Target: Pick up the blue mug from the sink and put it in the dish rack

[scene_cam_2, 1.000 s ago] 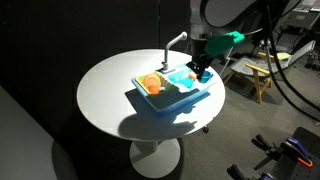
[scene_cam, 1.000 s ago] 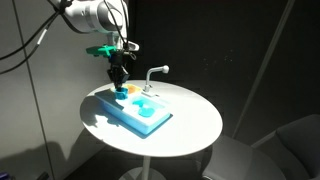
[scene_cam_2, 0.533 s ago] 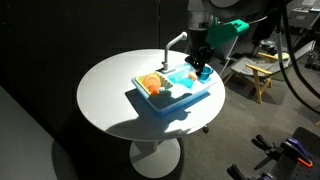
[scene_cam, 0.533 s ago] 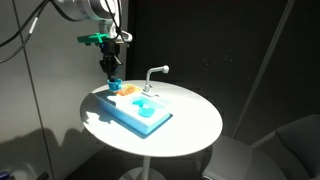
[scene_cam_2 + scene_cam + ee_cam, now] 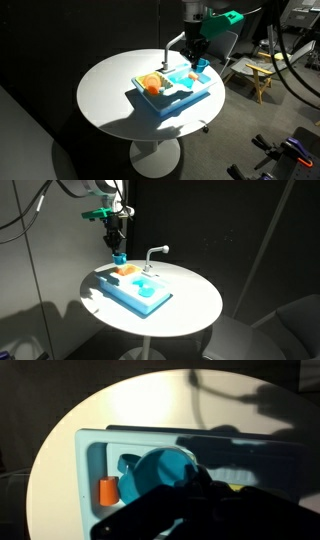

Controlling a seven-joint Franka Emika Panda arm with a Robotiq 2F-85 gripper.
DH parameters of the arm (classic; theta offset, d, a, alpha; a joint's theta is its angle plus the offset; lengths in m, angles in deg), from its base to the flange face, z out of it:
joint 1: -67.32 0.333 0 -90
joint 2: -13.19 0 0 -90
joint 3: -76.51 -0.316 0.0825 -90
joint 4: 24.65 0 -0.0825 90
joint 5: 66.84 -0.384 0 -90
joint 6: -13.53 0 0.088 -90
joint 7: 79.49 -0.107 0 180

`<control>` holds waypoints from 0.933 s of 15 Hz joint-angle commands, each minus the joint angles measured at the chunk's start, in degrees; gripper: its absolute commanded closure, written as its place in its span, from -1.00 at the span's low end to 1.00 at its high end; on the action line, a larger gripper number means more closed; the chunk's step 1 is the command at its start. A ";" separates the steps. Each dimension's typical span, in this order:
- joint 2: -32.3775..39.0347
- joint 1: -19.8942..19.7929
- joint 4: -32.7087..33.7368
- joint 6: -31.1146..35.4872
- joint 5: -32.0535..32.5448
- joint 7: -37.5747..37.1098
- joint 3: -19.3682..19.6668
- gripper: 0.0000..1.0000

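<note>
My gripper (image 5: 117, 243) is shut on the blue mug (image 5: 119, 256) and holds it in the air above the tray unit. The mug hangs roughly over the sink end, clear of the orange dish rack. In the other exterior view the gripper (image 5: 196, 53) holds the mug (image 5: 201, 65) above the far edge of the sink (image 5: 184, 81), with the dish rack (image 5: 150, 83) to its left. In the wrist view the mug (image 5: 158, 472) fills the middle between the dark jaws (image 5: 190, 485), with the light blue tray (image 5: 90, 460) below.
The tray unit sits on a round white table (image 5: 190, 305) whose edge shows in the other exterior view (image 5: 100, 110). A curved grey-white faucet (image 5: 152, 255) stands at the tray's back edge. Dark curtains surround the table. Furniture and cables stand beyond it (image 5: 255, 75).
The gripper has risen with the blue mug out of the tray. The tray has not moved.
</note>
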 commanded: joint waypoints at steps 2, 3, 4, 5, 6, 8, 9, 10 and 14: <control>4.43 0.24 6.42 -2.21 2.26 0.71 0.08 0.98; 5.17 0.26 7.26 -2.26 2.10 1.34 -0.01 0.98; 6.02 0.26 8.07 -2.16 1.55 2.45 -0.23 0.98; 6.72 0.31 8.78 -1.94 1.36 3.37 -0.40 0.98; 7.41 0.45 9.41 -1.52 1.31 4.21 -0.60 0.98; 8.73 0.62 10.83 -0.68 0.75 6.25 -1.07 0.98; 9.32 0.82 11.48 -0.09 0.79 6.94 -1.25 0.98; 9.87 1.05 12.11 0.72 0.90 7.69 -1.45 0.98; 11.98 1.45 14.47 4.46 0.56 10.47 -2.06 0.98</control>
